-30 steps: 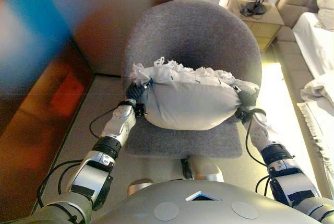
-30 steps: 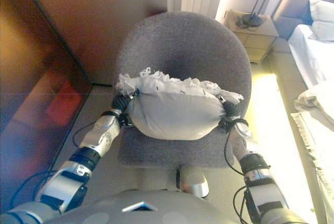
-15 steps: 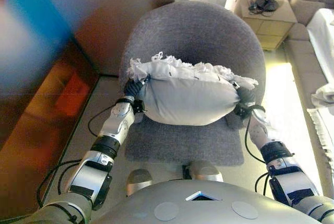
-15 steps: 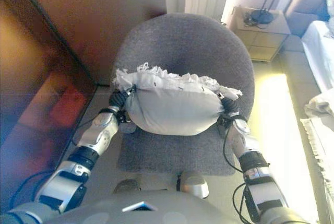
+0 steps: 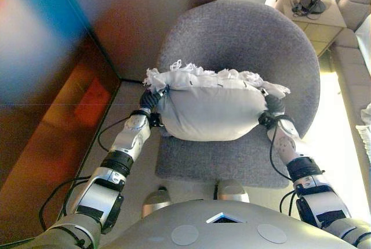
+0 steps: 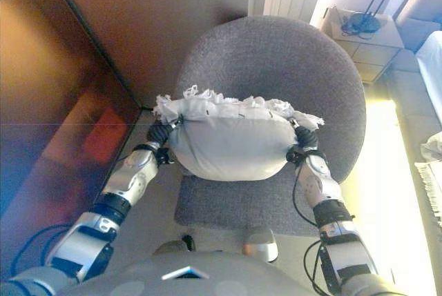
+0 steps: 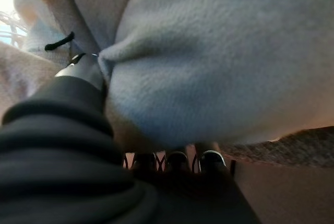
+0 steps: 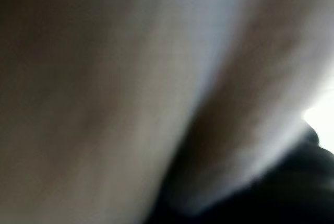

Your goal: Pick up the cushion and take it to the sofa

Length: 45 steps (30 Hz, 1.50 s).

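1. Left hand [image 5: 152, 101] reaches forward to the left end of the plump pale-grey cushion with a white frilled far edge [image 5: 208, 109]; in its wrist view, thumb and fingers [image 7: 210, 158] clamp that end.
2. Right hand [image 5: 271, 114] presses the cushion's right end; its fingers are partly closed.
3. Cushion is held between both hands, above the round grey fabric armchair [image 5: 243, 34].

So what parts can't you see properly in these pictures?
- Right hand: fingers mostly buried in the white frilled fabric cushion; the right wrist view is filled by blurred cloth.
- Left hand: apart from the thumb, only its fingertips peek from under the cushion in the left wrist view.
- Round grey upholstered chair: seat middle covered by the cushion.
- No sofa is identifiable.
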Tool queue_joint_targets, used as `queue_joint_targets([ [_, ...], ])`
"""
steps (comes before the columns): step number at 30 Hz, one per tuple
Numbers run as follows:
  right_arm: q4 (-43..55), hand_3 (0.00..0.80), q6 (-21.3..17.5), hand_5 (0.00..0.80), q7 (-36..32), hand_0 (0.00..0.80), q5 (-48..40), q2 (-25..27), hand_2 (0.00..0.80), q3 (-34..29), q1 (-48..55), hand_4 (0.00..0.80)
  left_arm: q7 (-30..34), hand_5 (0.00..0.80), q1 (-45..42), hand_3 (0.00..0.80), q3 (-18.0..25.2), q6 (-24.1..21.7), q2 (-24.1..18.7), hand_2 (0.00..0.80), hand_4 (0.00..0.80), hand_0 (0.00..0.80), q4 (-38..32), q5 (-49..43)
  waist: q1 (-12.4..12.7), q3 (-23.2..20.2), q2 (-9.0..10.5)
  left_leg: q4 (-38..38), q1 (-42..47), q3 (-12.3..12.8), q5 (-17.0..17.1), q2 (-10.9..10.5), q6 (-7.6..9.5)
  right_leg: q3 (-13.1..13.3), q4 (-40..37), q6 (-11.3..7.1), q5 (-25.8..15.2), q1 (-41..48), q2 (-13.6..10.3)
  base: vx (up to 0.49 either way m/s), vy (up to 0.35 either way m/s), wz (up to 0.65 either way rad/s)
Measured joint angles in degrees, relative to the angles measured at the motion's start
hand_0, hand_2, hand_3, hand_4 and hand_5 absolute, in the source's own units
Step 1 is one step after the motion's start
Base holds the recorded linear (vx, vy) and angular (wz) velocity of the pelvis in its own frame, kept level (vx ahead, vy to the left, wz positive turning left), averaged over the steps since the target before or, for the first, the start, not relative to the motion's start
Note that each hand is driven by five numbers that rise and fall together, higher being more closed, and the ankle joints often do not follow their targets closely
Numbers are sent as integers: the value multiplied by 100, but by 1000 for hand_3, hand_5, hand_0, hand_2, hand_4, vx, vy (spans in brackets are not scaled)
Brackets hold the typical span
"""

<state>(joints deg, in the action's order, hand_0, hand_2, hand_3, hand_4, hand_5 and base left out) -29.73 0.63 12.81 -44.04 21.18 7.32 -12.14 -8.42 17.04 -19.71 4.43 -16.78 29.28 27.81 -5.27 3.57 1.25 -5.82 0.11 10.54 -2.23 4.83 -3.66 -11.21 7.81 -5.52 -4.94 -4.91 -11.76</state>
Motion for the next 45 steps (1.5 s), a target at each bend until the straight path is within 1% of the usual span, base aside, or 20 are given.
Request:
queue_joint_targets([
  [1,-2,800,0,800,45,800,-1,7,800,0,-47,800,-2,800,77,800,-6,25,-4,800,800,800,45,1,1,85,10,-58,-4,-33,-17,-1,-17,22,242,0,4,-85,-42,178,-31,4],
  [2,-2,800,7,800,98,800,-4,24,800,8,-79,800,2,800,115,800,-9,40,-9,800,800,800,67,1,9,160,1,-84,7,-54,3,15,14,54,546,-3,13,-187,-65,202,-140,5],
  [4,-9,800,30,800,198,800,-75,40,800,7,-79,800,51,800,115,800,-58,85,-46,800,800,800,62,5,11,207,10,-109,16,-157,30,43,44,233,1121,-13,239,-360,-134,156,-317,14],
  [5,-26,800,31,800,237,800,-151,65,800,7,-84,800,93,800,119,800,-65,103,-57,800,800,800,27,6,-5,223,75,-160,-107,-212,50,48,59,449,1150,-32,384,-318,-97,78,-446,38],
  [6,-46,800,27,800,288,800,-246,82,800,5,-84,800,126,800,142,800,-124,113,-109,800,800,800,-36,5,29,236,83,-326,-369,-380,53,67,29,608,1099,-102,495,-328,-93,30,-423,59],
  [7,-76,800,25,800,334,800,-343,120,800,4,-90,800,160,800,235,800,-164,134,-143,800,800,800,-64,5,7,243,185,-457,-654,-516,52,70,22,789,978,-178,670,-298,-58,-25,-369,110],
  [8,-177,800,18,800,390,800,-460,129,800,-21,-131,800,200,800,409,800,-229,151,-196,800,800,800,-61,3,-83,298,362,-639,-983,-603,86,10,27,965,524,-359,851,-179,-43,-56,-258,133],
  [9,-409,800,21,800,414,800,-522,168,800,-98,-313,800,207,800,550,800,-282,201,-167,800,800,800,-61,0,-166,506,337,-1220,-1301,-621,-100,88,196,788,435,-276,799,-130,29,-5,-282,120],
  [10,-641,800,26,800,478,800,-617,212,800,-124,-463,800,243,800,556,800,-340,274,-119,800,800,800,-82,0,-134,620,268,-1741,-1393,-606,-272,164,195,687,514,-228,745,-204,119,63,-290,76],
  [11,-675,800,24,800,532,800,-682,213,800,-143,-464,800,265,800,537,800,-373,342,-101,800,800,800,-83,0,-96,644,217,-1626,-1300,-602,-485,261,-72,696,666,-196,817,-281,219,73,-298,50],
  [13,-670,800,25,800,648,800,-788,174,800,-141,-464,800,266,800,539,800,-371,366,-119,800,800,800,-120,1,-65,794,378,-1539,-1299,-596,-337,346,-104,771,911,-168,941,-359,266,6,-210,32],
  [14,-669,800,19,800,660,800,-843,156,800,-141,-465,800,269,800,538,800,-371,368,-143,800,800,800,-147,1,32,819,414,-1548,-1318,-607,-336,396,-141,769,966,-110,993,-400,308,-114,-156,6],
  [17,-635,800,-121,800,676,800,-854,135,800,-140,-561,800,264,800,631,800,-375,367,-272,800,800,800,-354,5,131,833,454,-1505,-1610,-620,-262,503,-162,747,1040,-45,1017,-721,409,-201,-82,2],
  [20,-661,800,-176,800,843,800,-848,134,800,-140,-864,800,158,800,975,800,-376,339,-292,800,800,800,-353,64,109,977,519,-1490,-1928,-604,-97,588,-145,659,1043,-13,898,-992,446,-125,-53,11],
  [23,-669,800,-228,800,996,800,-849,141,800,-140,-1126,800,-1,800,1280,800,-376,303,-299,800,800,800,-354,131,106,1195,633,-1501,-2015,-615,-61,581,-185,643,1027,-37,866,-1032,444,-108,-89,6],
  [27,-780,800,-276,800,1114,800,-913,206,800,-172,-1508,800,-69,800,1570,800,-385,335,-296,800,800,800,-464,235,13,1417,704,-1567,-2271,-757,-51,582,-201,587,912,-59,855,-1060,466,-36,-92,23],
  [33,-1229,800,-257,800,1096,800,-1121,474,800,-176,-1855,800,-131,800,1796,800,-625,580,-229,800,800,800,-670,480,70,1583,738,-1629,-2350,-766,-35,595,-225,531,789,-91,896,-925,474,27,-108,17],
  [35,-1386,800,-255,800,1095,800,-1183,528,800,-190,-1949,800,-135,800,1816,800,-652,632,-191,800,800,800,-773,515,114,1666,784,-1680,-2368,-778,-35,604,-224,517,789,-103,924,-900,479,41,-62,16],
  [39,-1657,800,-251,800,1072,800,-1189,575,800,-190,-2078,800,-305,800,1833,800,-845,602,-146,800,800,800,-804,557,162,1707,814,-1667,-2379,-873,-36,585,-223,431,742,-106,923,-813,482,61,-21,11],
  [45,-1639,800,-252,800,1068,800,-1007,613,800,-189,-2212,800,-555,800,1829,800,-880,372,-116,800,800,800,-799,559,169,1710,810,-1453,-2371,-905,78,528,-216,373,621,-114,868,-803,461,44,33,7],
])
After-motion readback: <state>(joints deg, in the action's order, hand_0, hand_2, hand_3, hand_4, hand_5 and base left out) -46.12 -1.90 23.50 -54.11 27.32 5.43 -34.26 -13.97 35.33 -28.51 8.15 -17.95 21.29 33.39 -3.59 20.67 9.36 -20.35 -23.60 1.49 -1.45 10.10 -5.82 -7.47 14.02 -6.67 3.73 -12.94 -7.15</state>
